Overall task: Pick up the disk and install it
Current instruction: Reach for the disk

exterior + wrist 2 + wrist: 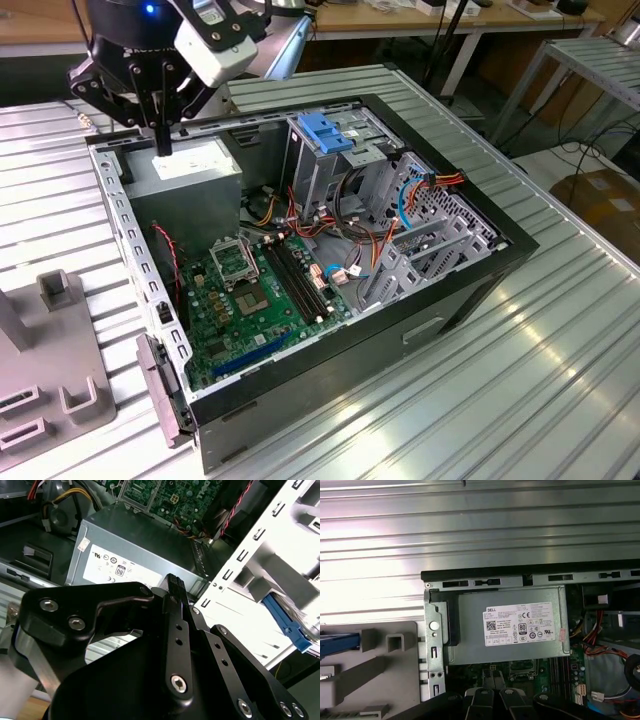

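Observation:
My gripper [161, 147] hangs over the far left corner of the open computer case [470, 290] in the exterior view. It is just above the grey power supply box [195, 175] with the white sticker. Its two black fingers [175, 587] are pressed together and shut, with nothing between them. Of the disk, just a strip of blue side rail [339, 645] peeks in on the grey fixture [390, 665] outside the case; the same blue rail [286, 621] appears in the second wrist view. The metal drive cage [325, 165] with a blue tab stands in the case.
The case lies open on a ribbed metal table [560, 360]. It holds a green motherboard [255, 300] and bundles of coloured cables [400, 215]. The grey fixture [50, 385] with slots sits at the exterior view's left. Benches and a cardboard box [605, 205] stand beyond the table.

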Robot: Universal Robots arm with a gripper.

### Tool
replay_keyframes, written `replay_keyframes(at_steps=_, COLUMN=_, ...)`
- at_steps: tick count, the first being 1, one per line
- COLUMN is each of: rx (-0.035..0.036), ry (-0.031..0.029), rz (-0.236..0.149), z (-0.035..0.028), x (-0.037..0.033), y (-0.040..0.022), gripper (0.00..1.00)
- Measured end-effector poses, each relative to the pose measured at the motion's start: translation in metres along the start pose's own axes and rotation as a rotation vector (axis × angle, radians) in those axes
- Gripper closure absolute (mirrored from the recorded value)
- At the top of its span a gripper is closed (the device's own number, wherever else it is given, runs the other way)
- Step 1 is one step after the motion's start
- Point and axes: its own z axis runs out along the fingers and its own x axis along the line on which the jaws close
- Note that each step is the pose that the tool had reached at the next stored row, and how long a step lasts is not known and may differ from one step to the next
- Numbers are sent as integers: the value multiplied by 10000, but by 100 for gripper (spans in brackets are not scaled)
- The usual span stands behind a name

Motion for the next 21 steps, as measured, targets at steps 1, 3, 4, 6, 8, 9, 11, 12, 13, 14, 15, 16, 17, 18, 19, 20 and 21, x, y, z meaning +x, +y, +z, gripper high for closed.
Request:
replay_keyframes(at_steps=1, rx=0, ry=0, rz=0, z=0, x=3, y=0, gripper=89)
replay_keyframes(at_steps=3, rx=0, ry=1, rz=0, z=0, x=13, y=-1, gripper=89)
replay_keyframes(at_steps=4, rx=0, ry=1, rz=0, z=0, x=18, y=-2, gripper=89)
replay_keyframes(at_steps=6, rx=0, ry=1, rz=0, z=-1, x=31, y=-2, gripper=89)
replay_keyframes(at_steps=8, rx=-1, ry=0, rz=0, z=-1, x=48, y=-3, gripper=89)
replay_keyframes(at_steps=9, rx=0, ry=1, rz=0, z=-1, x=52, y=-4, gripper=89)
replay_keyframes(at_steps=11, rx=0, ry=1, rz=1, z=-2, x=63, y=-5, gripper=89)
replay_keyframes(at_steps=12, rx=0, ry=1, rz=0, z=-2, x=72, y=-6, gripper=89)
replay_keyframes(at_steps=13, rx=0, ry=1, rz=0, z=-3, x=83, y=-7, gripper=89)
replay_keyframes(at_steps=14, rx=0, ry=1, rz=0, z=-3, x=97, y=-7, gripper=89)
replay_keyframes(at_steps=15, rx=0, ry=1, rz=1, z=-3, x=116, y=-9, gripper=89)
replay_keyframes(at_steps=16, rx=0, ry=0, rz=1, z=-4, x=152, y=-11, gripper=89)
replay_keyframes(at_steps=17, rx=0, ry=0, rz=0, z=-5, x=187, y=-14, gripper=89)
replay_keyframes(at_steps=18, rx=0, ry=1, rz=0, z=-6, x=210, y=-16, gripper=89)
replay_keyframes(at_steps=19, rx=0, ry=2, rz=0, z=-6, x=227, y=-17, gripper=89)
replay_keyframes(at_steps=20, rx=0, ry=4, rz=0, z=-6, x=241, y=-18, gripper=89)
replay_keyframes(at_steps=21, rx=1, ry=8, rz=1, z=-7, x=254, y=-18, gripper=89)
